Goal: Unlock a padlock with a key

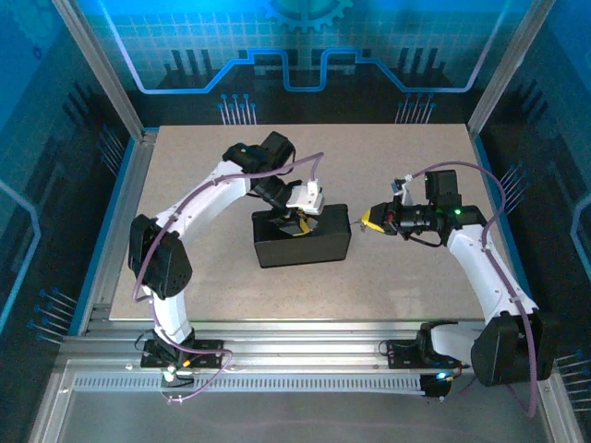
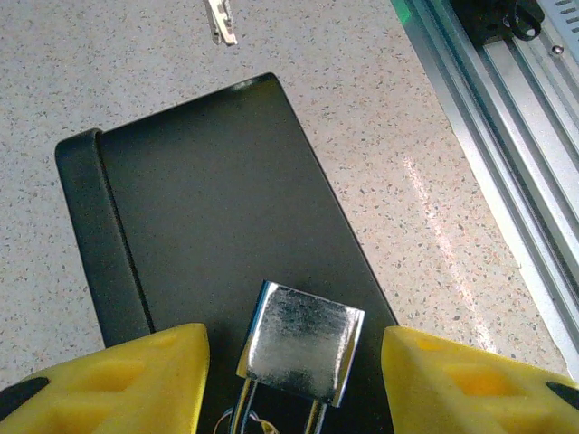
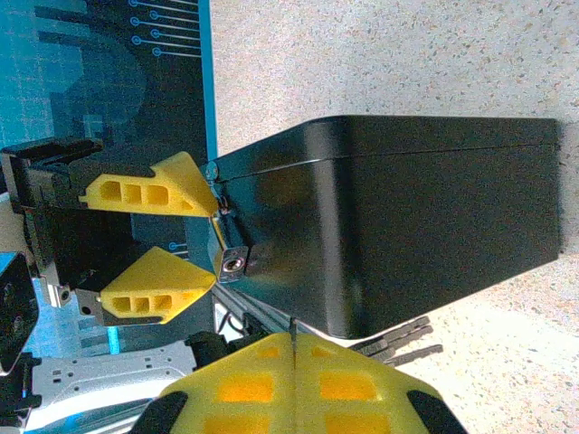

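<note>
Padlock (image 2: 303, 342): hangs at the edge of the black box (image 2: 217, 217) on the table (image 2: 380, 108), with its keyhole face turned toward the right arm.
Left tool (image 3: 213, 240): half spread, yellow fingers flanking the padlock with a gap on each side.
Right tool (image 3: 294, 344): pinched shut on the key (image 2: 220, 23).
Alignment: the key tip is short of the keyhole and seemingly off-line, so the right arm likely closes the gap.
</note>
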Available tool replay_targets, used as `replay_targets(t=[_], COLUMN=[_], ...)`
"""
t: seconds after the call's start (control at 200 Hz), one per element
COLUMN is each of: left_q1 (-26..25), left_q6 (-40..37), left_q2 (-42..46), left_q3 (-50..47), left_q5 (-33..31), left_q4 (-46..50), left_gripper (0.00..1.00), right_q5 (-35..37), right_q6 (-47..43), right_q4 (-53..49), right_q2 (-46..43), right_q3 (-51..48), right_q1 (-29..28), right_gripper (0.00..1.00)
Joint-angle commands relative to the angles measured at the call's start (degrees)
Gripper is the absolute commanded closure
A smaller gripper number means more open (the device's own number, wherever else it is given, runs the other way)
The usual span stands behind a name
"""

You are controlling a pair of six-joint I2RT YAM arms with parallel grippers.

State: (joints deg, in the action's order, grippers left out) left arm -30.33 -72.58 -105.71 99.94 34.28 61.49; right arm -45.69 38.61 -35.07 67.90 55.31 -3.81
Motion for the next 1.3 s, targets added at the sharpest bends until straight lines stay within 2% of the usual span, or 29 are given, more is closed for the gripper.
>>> replay_targets(t=[0.0,0.085,0.225,0.385,0.485,0.585,0.72,0.975,1.296], left_q1=[-0.6,-0.9,-1.0,-1.0,-1.0,-0.8,0.6,2.6,3.4], left_q6=[-1.5,-1.4,-0.6,0.0,0.8,3.4,7.6,17.8,26.2], left_q2=[-0.5,-0.8,-1.3,-1.3,-1.0,-0.2,2.4,6.5,8.9], left_q3=[-0.8,-1.3,-1.6,-2.4,-3.2,-3.9,-5.9,-11.2,-15.1], left_q5=[0.3,0.0,-0.9,-1.9,-1.9,-0.8,4.6,12.5,14.7], left_q4=[-0.1,-1.1,-2.2,-3.0,-4.2,-7.4,-14.2,-28.6,-38.5], left_gripper=[0.46,0.49,0.58,0.59,0.67,0.75,0.82,0.86,0.87], right_q5=[-1.5,-1.5,-1.5,-1.7,-1.8,-1.9,-2.4,-1.4,-0.5], right_q6=[0.2,0.3,0.3,0.3,0.4,0.5,1.9,7.1,9.2], right_q4=[-0.2,-0.4,-0.2,0.0,0.2,0.1,1.7,9.5,17.9], right_q2=[-0.6,-0.6,-0.4,-0.1,0.0,-0.1,-0.1,1.8,8.0], right_q3=[1.4,1.6,1.7,1.7,1.8,2.6,3.7,5.5,6.8], right_q1=[0.0,0.0,0.0,0.0,-0.2,-0.5,-1.4,-5.9,-8.7], right_gripper=[1.0,1.0,1.0,1.0,1.0,1.0,1.0,1.0,1.0])
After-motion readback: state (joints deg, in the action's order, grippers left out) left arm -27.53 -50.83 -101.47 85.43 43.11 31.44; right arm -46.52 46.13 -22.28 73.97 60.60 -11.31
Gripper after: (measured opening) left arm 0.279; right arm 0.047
